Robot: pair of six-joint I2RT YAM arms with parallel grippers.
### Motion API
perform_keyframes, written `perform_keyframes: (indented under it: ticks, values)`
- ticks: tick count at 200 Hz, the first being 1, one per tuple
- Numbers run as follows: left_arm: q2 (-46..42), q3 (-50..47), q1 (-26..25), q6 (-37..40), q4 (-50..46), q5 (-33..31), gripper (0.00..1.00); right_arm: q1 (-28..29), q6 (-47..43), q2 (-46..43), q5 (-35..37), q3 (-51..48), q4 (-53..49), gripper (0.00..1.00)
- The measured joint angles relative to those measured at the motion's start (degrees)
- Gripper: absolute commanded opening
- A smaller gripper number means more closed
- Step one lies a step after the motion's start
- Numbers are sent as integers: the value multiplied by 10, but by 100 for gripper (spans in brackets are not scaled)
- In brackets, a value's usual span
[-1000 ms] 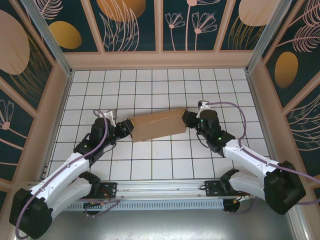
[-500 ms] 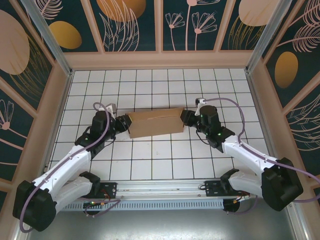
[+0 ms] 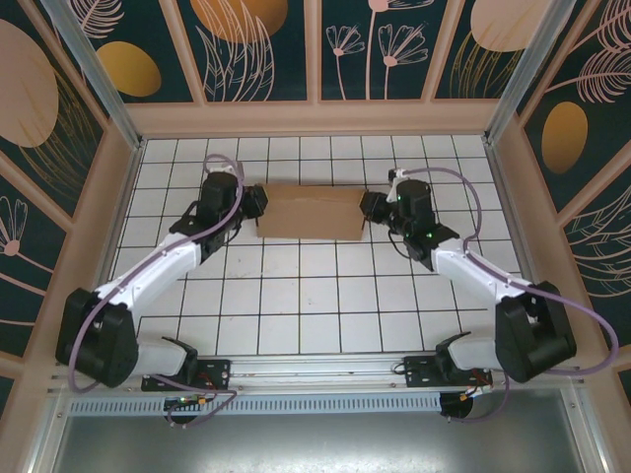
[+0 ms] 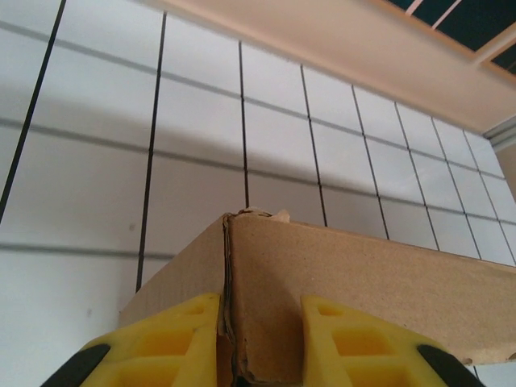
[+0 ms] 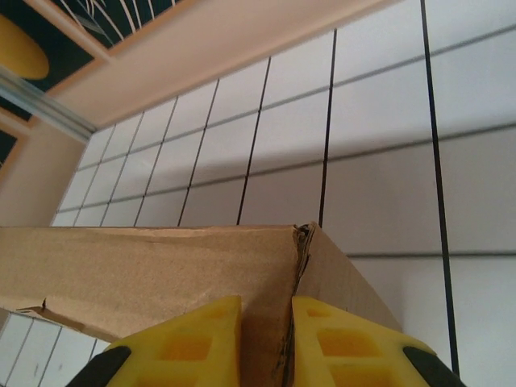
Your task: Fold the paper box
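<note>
Got a plain brown box (image 3: 311,212) here, with the white gridded tabletop (image 3: 315,296) under it, toward the far side and roughly centred, long side running left to right. Looks like a shallow rectangular shape from above. Pinched at both short ends: left hand (image 3: 254,204) on the left end, right hand (image 3: 372,209) on the right end, both arms stretched out from the near edge.

From the left wrist: yellow fingers (image 4: 189,330) closed down narrow, clamped either side of an upright corner seam of the box, with the cardboard layers squeezed between them. A bit frayed at the top of that corner.

From the right wrist: same deal at the other end. Fingers (image 5: 330,339) drawn in close, hugging the corner edge of the cardboard wall, hardly any room left between them beyond the cardboard itself. Slightly ragged at the top of this corner too.

Can't tell whether the underside is resting flat on the tabletop or lifted a touch.
</note>
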Motion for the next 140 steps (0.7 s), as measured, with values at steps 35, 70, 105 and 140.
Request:
perform_keyframes:
  ticks: [35, 70, 105, 140]
  values:
    - [68, 71, 14, 33, 50, -10, 22, -34, -10, 62, -21, 63, 49, 19]
    - [104, 73, 21, 56, 122, -17, 21, -44, -28, 97, -25, 66, 122, 19]
    - [111, -27, 21, 47, 216, -3, 19, -43, -38, 104, -32, -26, 219, 19]
    - [71, -121, 16, 32, 301, 0, 21, -17, -54, 69, -16, -120, 314, 19]
